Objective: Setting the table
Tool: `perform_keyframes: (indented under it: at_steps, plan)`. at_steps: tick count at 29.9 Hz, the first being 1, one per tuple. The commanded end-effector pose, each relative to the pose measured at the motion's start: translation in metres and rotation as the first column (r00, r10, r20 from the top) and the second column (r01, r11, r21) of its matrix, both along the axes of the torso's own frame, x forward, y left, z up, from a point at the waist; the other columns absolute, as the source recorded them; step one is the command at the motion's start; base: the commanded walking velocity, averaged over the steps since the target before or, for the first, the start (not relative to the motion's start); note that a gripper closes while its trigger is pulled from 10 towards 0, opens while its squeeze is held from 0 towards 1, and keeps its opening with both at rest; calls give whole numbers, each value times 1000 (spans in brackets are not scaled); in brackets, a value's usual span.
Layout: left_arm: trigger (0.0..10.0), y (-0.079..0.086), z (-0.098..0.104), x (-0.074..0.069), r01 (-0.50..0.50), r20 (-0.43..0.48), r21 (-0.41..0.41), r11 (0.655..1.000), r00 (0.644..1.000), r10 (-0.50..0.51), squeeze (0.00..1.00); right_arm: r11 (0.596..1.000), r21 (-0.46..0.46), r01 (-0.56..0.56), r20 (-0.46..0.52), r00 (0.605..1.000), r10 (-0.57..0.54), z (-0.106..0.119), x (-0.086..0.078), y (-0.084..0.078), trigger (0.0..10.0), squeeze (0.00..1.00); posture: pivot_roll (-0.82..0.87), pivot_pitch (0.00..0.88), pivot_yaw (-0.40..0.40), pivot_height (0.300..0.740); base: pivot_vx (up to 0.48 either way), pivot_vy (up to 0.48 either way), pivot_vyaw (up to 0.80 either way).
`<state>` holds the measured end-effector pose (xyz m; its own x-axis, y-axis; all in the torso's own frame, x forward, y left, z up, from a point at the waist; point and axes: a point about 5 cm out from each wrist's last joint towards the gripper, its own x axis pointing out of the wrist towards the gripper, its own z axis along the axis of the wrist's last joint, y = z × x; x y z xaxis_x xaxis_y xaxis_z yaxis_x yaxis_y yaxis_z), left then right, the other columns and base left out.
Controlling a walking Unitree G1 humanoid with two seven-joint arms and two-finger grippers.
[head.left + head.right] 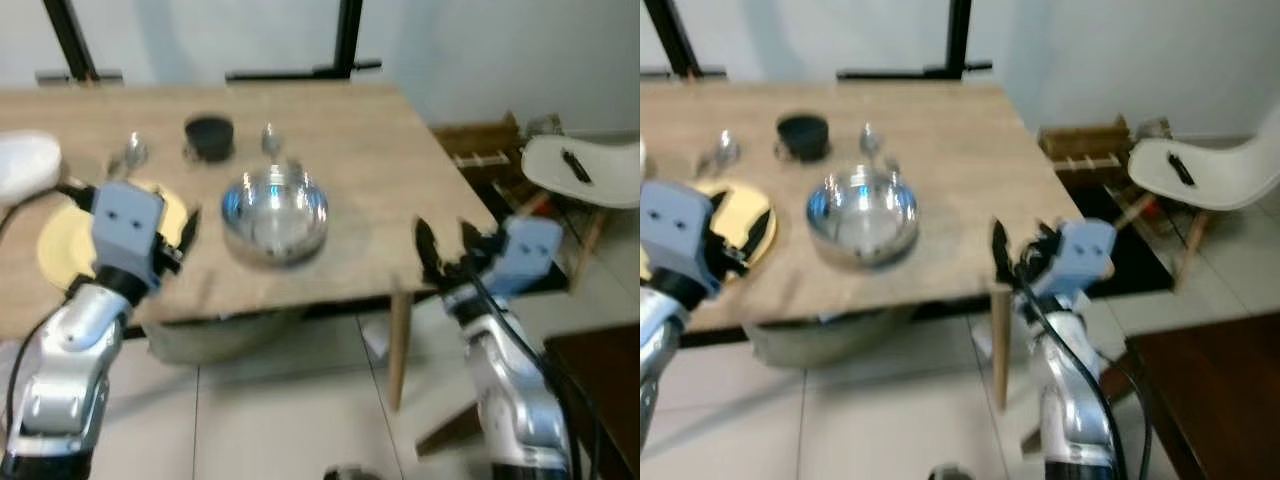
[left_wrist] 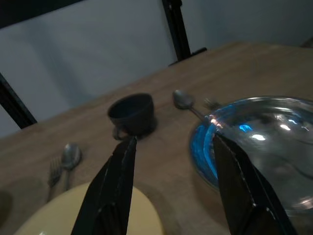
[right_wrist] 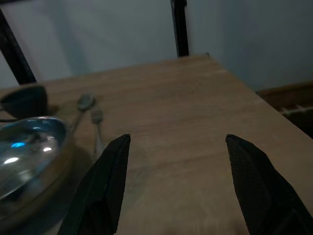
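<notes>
On table (image 1: 360, 170) | steel bowl (image 1: 274, 214) near front edge | right side bare

A home dining area: a wooden table (image 1: 350, 160) laid with tableware, a white moulded chair (image 1: 585, 170) on the right, pale floor tiles (image 1: 300, 410), plain white walls.

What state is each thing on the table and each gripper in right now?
left gripper: open, holding nothing, over the yellow plate's edge.
right gripper: open, holding nothing, at the table's near right corner.
steel bowl: upright, looks empty.
dark cup: upright, contents not visible.
yellow plate: flat on the table, bare where visible.
spoon and fork: lying beside the bowl.
wooden table: partly set.
</notes>
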<state>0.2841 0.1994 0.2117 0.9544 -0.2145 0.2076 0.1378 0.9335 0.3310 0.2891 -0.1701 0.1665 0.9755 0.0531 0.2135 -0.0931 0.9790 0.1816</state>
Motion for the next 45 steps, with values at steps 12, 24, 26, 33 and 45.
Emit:
perform_keyframes:
  at_steps: [12,24,26,33,45]
  plan:
    - [10000,7,-4,-8,300,-257,-52,952,918,-303,0,999,-37,-32,3,999,32,7,2,-1,10000,0,-46,0,28,740,205,0,0]
    - [10000,-15,-25,14,422,-437,-139,896,786,-438,0,995,-57,-79,-4,997,79,14,5,3,10000,0,-44,0,27,740,0,0,0]
    - [10000,-20,-31,18,411,-452,-150,899,780,-432,0,995,-57,-84,-3,996,84,14,5,4,10000,0,-44,0,27,740,0,0,0]
    - [10000,-34,-37,35,357,-439,-106,928,821,-366,1000,994,-51,-94,-7,996,94,13,2,7,10000,0,-72,6,35,740,0,0,0]
    - [10000,-37,-47,60,229,-495,-125,965,829,-261,0,994,-43,-97,-19,995,97,10,3,8,10000,0,-64,1,35,740,0,0,0]
